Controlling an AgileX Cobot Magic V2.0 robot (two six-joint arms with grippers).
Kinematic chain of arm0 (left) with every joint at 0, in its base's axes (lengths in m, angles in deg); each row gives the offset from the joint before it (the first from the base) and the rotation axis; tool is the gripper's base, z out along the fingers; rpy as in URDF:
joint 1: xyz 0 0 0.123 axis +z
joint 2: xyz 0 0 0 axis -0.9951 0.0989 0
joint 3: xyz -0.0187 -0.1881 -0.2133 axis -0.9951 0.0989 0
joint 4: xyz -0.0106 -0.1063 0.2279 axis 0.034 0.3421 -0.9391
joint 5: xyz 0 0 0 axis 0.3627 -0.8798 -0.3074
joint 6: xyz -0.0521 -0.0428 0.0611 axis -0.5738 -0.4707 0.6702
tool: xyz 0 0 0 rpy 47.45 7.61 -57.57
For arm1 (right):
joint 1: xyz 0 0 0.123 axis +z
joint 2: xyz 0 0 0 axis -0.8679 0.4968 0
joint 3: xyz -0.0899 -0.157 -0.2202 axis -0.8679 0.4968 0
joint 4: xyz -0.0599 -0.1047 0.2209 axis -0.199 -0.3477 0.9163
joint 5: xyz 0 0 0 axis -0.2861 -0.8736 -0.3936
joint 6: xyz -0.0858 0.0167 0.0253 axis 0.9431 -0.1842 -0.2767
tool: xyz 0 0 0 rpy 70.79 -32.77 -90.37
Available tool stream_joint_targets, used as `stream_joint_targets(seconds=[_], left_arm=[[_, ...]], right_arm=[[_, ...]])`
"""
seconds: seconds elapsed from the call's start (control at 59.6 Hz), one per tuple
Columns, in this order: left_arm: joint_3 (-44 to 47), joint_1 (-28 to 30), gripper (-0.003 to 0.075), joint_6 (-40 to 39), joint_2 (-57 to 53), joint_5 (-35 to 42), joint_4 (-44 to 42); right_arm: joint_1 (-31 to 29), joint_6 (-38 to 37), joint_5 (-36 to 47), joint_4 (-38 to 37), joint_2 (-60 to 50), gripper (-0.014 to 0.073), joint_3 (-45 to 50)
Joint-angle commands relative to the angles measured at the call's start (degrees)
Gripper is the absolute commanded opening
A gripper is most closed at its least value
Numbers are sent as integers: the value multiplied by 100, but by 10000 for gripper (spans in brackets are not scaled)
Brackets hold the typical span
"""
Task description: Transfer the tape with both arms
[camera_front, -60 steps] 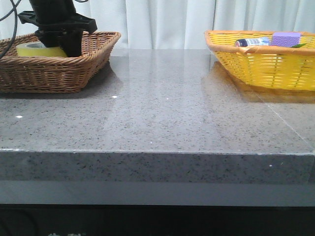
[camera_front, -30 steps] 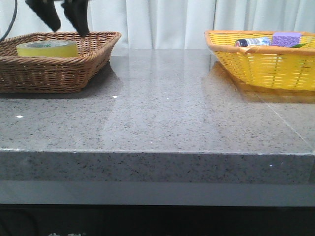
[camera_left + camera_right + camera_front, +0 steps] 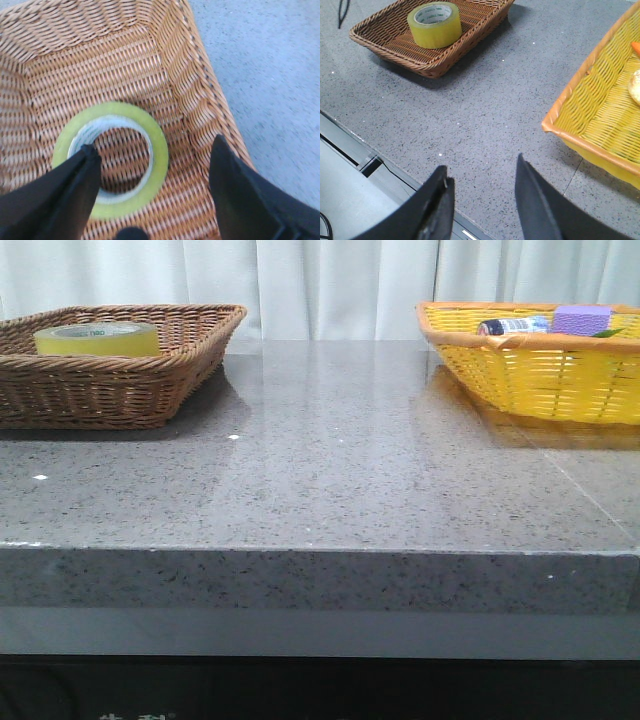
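While yellow basket [image 3: 540, 370] holds purple block [image 3: 581, 319] at table's [image 3: 330, 460] far right, tape [image 3: 97, 338] lies flat in brown basket [image 3: 120, 390], far left. Left gripper [image 3: 155, 165] spread wide above tape, not touching. Right gripper [image 3: 482, 192] parted, empty, well apart from tape.

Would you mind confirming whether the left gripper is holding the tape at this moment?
No, the left gripper hangs open above the tape, which lies flat in the brown basket.
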Motion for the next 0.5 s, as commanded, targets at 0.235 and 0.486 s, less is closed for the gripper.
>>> stream_joint_targets(seconds=[0.235,0.486], left_arm=[[1312,8,459,-216,-1793,275,402],[2987,-461,459,-216,-3019,1203,452]], right_arm=[[-15,30,343,74,-2,329,-136],[-15,30,343,74,-2,329,-136]])
